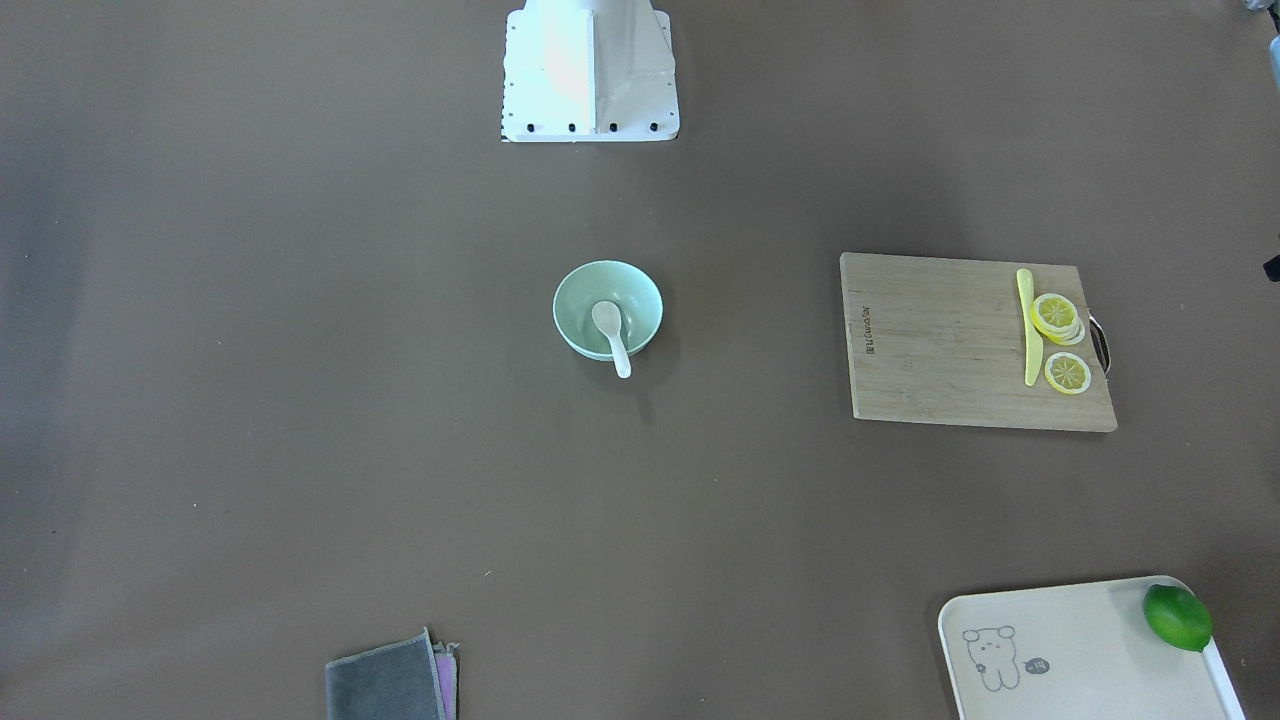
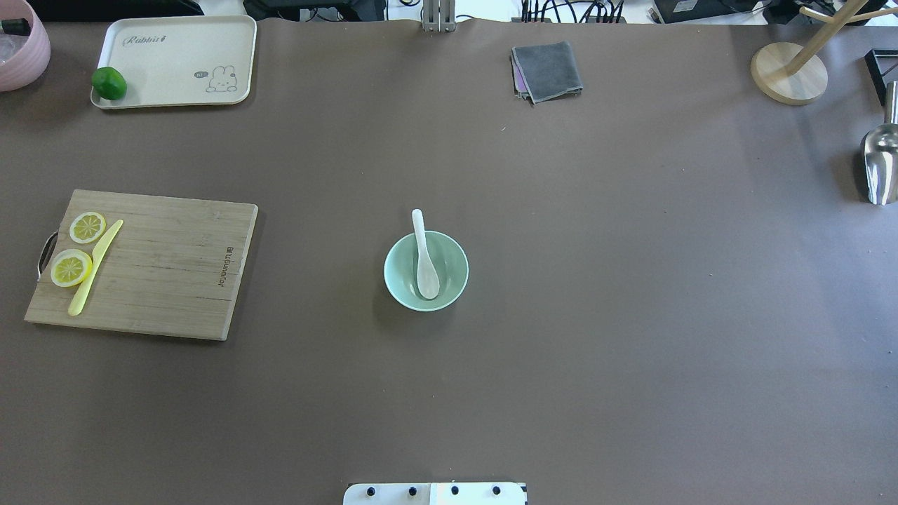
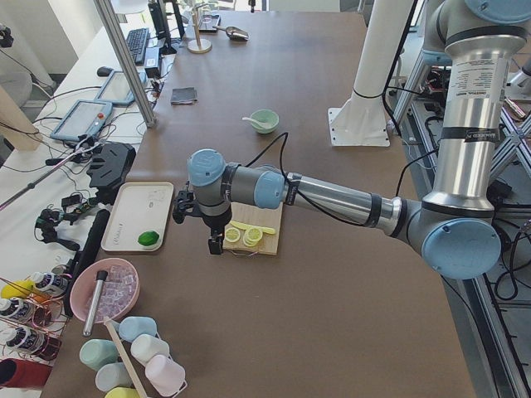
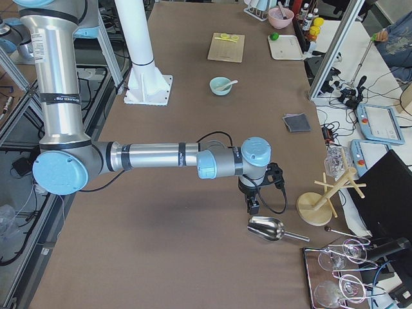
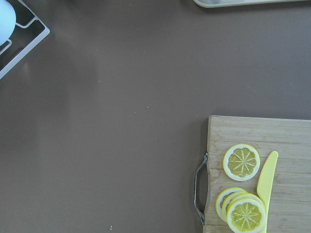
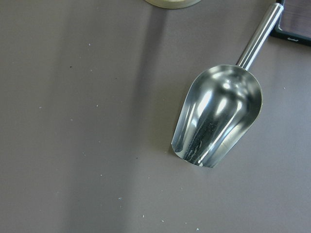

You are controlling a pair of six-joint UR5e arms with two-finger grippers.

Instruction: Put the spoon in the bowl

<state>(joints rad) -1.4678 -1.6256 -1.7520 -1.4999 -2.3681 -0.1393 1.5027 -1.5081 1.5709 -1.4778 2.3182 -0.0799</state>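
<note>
The left hand [image 3: 215,242] hangs near the cutting board's [image 3: 267,242] handle end, and the right hand [image 4: 253,207] hangs above a metal scoop [image 4: 267,228]. I cannot tell whether either is open or closed. In the middle of the counter [image 2: 631,280], well apart from both, the spoon [image 2: 425,266] lies in the bowl [image 2: 396,273], its handle leaning over the rim.

Saw wide bare table [image 2: 631,280] on every side of the bowl [image 2: 454,261], with only the spoon [image 2: 425,266] poking its handle over the far rim. Had cutting board [image 2: 168,266], tray [image 2: 175,63], cloth [image 2: 548,69] and metal scoop [image 2: 880,165] well apart, near the edges.
</note>
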